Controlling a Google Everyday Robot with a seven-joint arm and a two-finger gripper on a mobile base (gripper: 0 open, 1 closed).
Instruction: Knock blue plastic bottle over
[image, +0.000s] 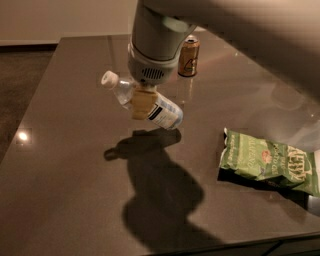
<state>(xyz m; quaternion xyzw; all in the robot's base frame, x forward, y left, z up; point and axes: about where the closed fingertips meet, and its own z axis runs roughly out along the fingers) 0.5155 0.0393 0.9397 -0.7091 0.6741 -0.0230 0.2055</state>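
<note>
Arm (155, 45) angled down, tool (142, 106) low, pinching blue plastic bottle (167, 115)
</note>
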